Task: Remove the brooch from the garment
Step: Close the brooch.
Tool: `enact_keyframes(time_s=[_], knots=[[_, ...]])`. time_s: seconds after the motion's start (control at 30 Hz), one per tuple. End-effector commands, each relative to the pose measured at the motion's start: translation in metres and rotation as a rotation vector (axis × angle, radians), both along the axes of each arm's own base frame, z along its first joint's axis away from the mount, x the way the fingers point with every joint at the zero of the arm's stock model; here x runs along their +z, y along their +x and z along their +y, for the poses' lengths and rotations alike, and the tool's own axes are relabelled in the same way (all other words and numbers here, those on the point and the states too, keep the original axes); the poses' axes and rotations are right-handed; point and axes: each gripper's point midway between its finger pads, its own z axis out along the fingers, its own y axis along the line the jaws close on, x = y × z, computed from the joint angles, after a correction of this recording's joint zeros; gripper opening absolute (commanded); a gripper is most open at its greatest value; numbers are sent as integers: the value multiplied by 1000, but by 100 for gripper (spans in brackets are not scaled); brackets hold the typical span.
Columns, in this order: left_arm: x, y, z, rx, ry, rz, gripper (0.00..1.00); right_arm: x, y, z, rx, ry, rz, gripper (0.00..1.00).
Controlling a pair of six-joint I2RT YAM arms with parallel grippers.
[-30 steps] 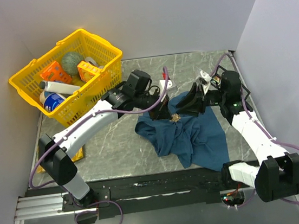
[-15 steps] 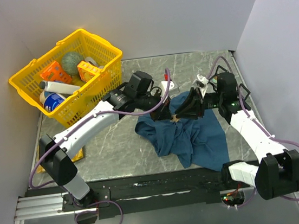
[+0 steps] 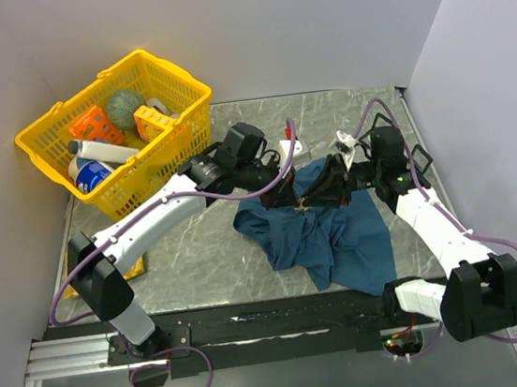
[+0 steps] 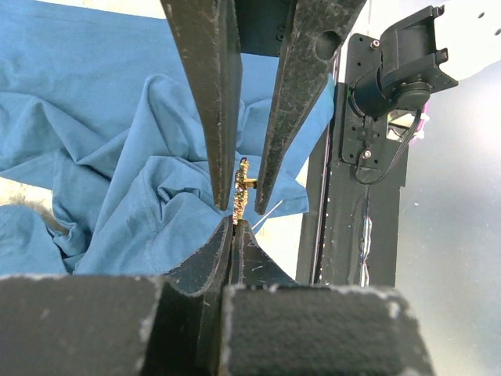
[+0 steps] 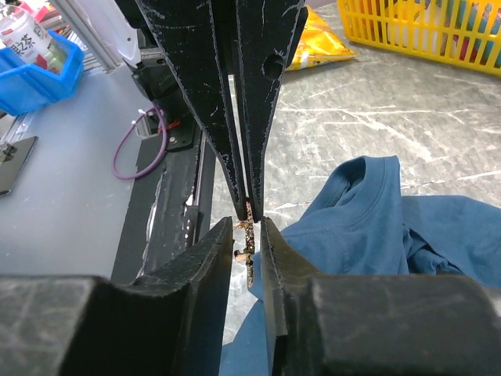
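The left end effector (image 4: pixel 233 225) is clenched at one end of the single brooch (image 4: pixel 242 186), which is held in the air above the single garment (image 4: pixel 109 133). The right end effector (image 5: pixel 246 229) is parted narrowly astride it, the brooch's long axis being laid from one to the other.

1. 1 dark blue shirt (image 3: pixel 344 240), at 3 o'clock.
2. 1 gold brooch (image 3: pixel 303 205) held above it.
3. 2 grippers: left gripper (image 4: pixel 233 227), right gripper (image 5: pixel 249 231).
4. 1 yellow basket (image 3: pixel 77 95) at 10 o'clock, holding 2 orange packs, left pack (image 3: pixel 96 125) and right pack (image 3: pixel 151 122), 1 green ball (image 3: pixel 122 108), 1 white tube (image 3: pixel 102 151).
5. 1 yellow packet (image 3: pixel 133 263) at 8 o'clock.
6. 1 blue bin (image 5: pixel 47 74).
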Motion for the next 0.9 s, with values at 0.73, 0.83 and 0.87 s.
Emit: enact_keyframes(time_s=[0.73, 0.83, 0.87], knots=[[17, -2, -8, -28, -40, -46, 1, 20, -1, 2, 35, 20, -90, 4], [16, -3, -8, -31, -37, -45, 1, 20, 0, 2, 32, 19, -90, 0], [16, -3, -8, -31, -37, -44, 1, 20, -1, 2, 32, 19, -87, 0]])
